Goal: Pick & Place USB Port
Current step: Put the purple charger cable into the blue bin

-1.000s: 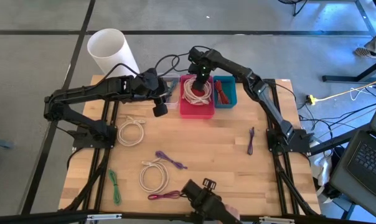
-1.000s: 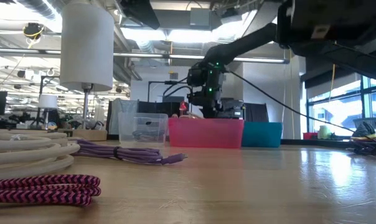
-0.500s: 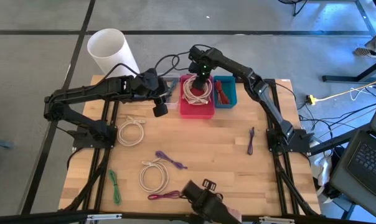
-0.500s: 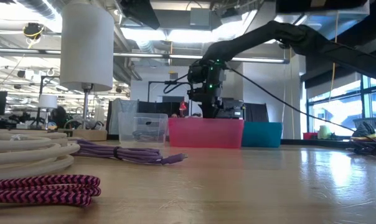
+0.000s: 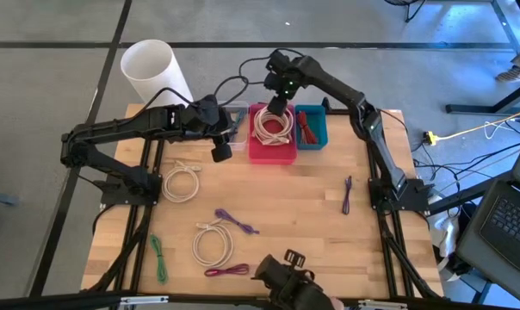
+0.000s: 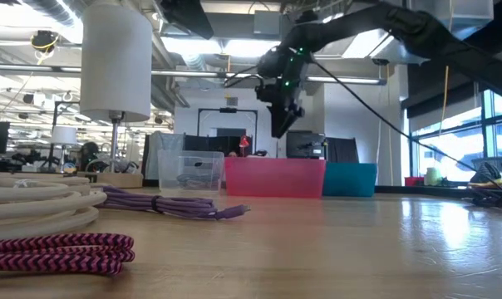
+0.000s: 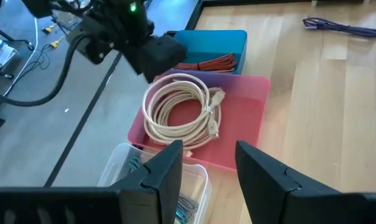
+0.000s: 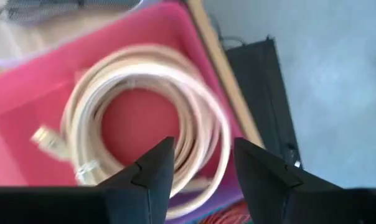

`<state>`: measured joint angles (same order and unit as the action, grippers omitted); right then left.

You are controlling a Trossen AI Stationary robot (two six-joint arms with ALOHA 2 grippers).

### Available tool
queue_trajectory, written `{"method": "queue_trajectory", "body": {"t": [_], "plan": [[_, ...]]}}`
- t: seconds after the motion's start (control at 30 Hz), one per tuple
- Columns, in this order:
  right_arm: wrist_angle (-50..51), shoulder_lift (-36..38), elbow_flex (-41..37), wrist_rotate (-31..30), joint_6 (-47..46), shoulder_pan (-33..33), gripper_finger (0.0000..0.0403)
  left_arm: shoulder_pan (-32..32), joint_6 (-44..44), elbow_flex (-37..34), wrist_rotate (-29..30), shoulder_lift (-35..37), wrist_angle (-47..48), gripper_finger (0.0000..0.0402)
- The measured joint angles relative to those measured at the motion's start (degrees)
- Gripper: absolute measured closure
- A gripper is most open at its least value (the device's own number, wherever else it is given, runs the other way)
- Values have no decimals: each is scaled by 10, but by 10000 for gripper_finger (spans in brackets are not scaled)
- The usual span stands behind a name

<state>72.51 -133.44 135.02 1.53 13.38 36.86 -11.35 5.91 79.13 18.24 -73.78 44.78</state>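
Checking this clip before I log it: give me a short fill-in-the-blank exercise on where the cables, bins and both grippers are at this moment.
1. The coiled white cable lies inside the ____ bin.
2. The red cable lies in the ____ bin.
3. The right gripper hangs above the pink bin with its fingers ____ and holding nothing.
4. The left gripper, near the clear container, is ____.

Missing words: pink; blue; open; open

Mid wooden tabletop [image 5: 294,194] open, free approach. Back edge crowded: clear plastic box [image 5: 235,123], pink plastic bin [image 5: 287,151], teal plastic bin [image 5: 317,136] side by side. Tall white cylinder [image 5: 154,71] blocks back-left corner.
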Motion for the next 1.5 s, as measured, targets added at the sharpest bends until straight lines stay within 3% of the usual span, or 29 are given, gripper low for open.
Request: {"method": "queue_trajectory", "body": {"t": [0.27,0.4,0.57,0.73,0.9,1.07,1.27,1.5], "plan": [[102,73,0,17,-18,-16,233,0,7,0,-8,3,58,261],[160,125,0,56,-43,-30,233,1,-17,0,-73,3,114,261],[176,187,-5,58,-72,-55,242,15,-93,0,-153,3,187,261],[175,237,-5,57,-95,-78,247,48,-182,0,-158,3,266,261],[175,265,-5,56,-102,-92,248,94,-274,-47,-152,9,257,261],[175,273,-5,56,-100,-97,248,159,-358,-136,-158,17,206,261],[175,271,-5,55,-71,-97,248,228,-273,-212,-214,12,69,261],[173,270,-5,56,-78,-97,248,258,-102,-231,-199,-54,58,261]]}}
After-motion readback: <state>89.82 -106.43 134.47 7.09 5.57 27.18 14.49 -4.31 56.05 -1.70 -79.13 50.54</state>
